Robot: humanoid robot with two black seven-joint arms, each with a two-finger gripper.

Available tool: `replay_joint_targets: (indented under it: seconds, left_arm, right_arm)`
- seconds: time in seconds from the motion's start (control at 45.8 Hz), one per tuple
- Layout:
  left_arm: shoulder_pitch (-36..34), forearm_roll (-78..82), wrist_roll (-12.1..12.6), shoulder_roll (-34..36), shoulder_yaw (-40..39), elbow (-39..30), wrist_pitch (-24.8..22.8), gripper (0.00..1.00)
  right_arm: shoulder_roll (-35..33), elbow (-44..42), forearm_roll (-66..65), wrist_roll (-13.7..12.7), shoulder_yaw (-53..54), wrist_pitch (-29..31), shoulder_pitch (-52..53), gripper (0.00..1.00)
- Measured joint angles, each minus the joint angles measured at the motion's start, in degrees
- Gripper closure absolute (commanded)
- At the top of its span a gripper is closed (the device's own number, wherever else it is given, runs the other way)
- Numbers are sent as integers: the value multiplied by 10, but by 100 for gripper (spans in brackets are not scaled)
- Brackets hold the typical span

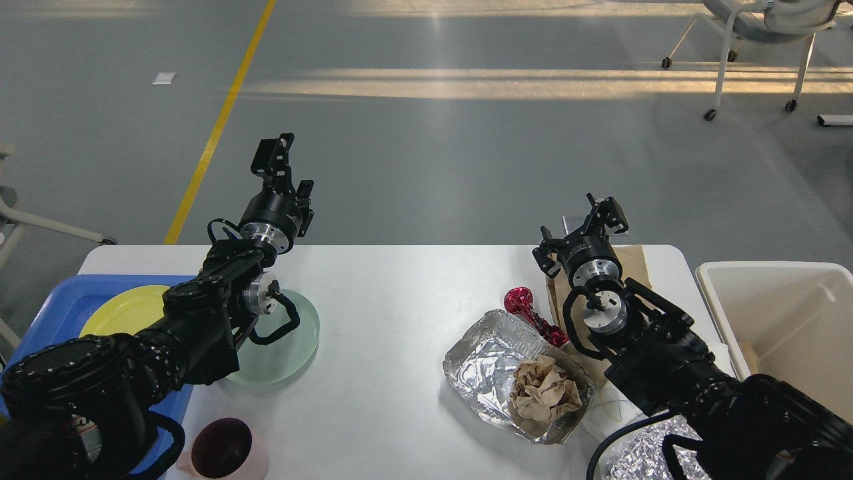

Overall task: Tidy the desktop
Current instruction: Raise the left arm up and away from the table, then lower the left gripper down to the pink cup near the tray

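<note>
The white desktop (393, 293) fills the lower view. My left gripper (285, 168) is open and empty, held high over the desktop's far edge, above and behind a pale green plate (286, 343). My right gripper (581, 223) is open and empty, over the far right edge above a brown paper bag (636, 263). A foil tray (483, 363) holds a crumpled brown paper ball (543, 393). A red wrapper (526, 308) lies just behind the foil tray. A pink cup (223, 450) stands at the front left.
A blue tray (63, 307) at the left holds a yellow plate (126, 308). An off-white bin (776, 313) stands at the right. More crumpled foil (636, 457) and a white napkin (606, 408) lie under my right arm. A chair (760, 40) stands far back right.
</note>
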Motion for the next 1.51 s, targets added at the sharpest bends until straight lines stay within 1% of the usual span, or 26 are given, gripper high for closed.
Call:
replay_joint_targets:
  seconds: [0.109, 0.175, 0.393, 0.481, 0.546, 0.59, 0.677, 0.743, 0.787, 0.852, 0.918, 1.071, 1.18, 1.246, 1.355, 1.508]
  left_arm:
    - [-19, 0, 34, 8, 68, 0, -5, 2]
    - [-34, 0, 64, 21, 110, -1, -18, 2]
    - [-92, 1, 175, 43, 251, -4, -102, 2]
    - [-126, 2, 222, 54, 319, -9, -135, 2]
    - [-154, 2, 249, 58, 367, -17, -159, 2]
    - [-172, 2, 261, 61, 394, -27, -174, 2]
    - [-215, 3, 271, 78, 449, -60, -209, 2]
    - [-248, 3, 272, 89, 484, -88, -234, 2]
    - [-281, 4, 270, 97, 517, -117, -254, 2]
    - [-321, 5, 267, 108, 551, -152, -271, 2]
    - [-369, 7, 265, 122, 588, -200, -280, 2]
    - [-486, 8, 264, 153, 674, -327, -285, 2]
    - [-567, 8, 264, 160, 728, -397, -293, 2]
    - [-608, 8, 266, 161, 755, -431, -306, 2]
    - [-675, 9, 266, 161, 791, -489, -343, 2]
    - [-731, 9, 264, 166, 825, -554, -401, 2]
  right_arm:
    - [0, 0, 0, 0, 0, 0, 0, 0]
    - [0, 0, 0, 0, 0, 0, 0, 0]
    - [0, 0, 0, 0, 0, 0, 0, 0]
    - [0, 0, 0, 0, 0, 0, 0, 0]
    - [0, 0, 0, 0, 0, 0, 0, 0]
    - [0, 0, 0, 0, 0, 0, 0, 0]
    - [0, 0, 0, 0, 0, 0, 0, 0]
    - [0, 0, 0, 0, 0, 0, 0, 0]
    - [0, 0, 0, 0, 0, 0, 0, 0]
    - [0, 0, 0, 0, 0, 0, 0, 0]
    - [0, 0, 0, 0, 0, 0, 0, 0]
    - [0, 0, 0, 0, 0, 0, 0, 0]
    - [0, 0, 0, 0, 0, 0, 0, 0]
    - [0, 0, 0, 0, 0, 0, 0, 0]
    - [0, 0, 0, 0, 0, 0, 0, 0]
    - [0, 0, 0, 0, 0, 0, 0, 0]
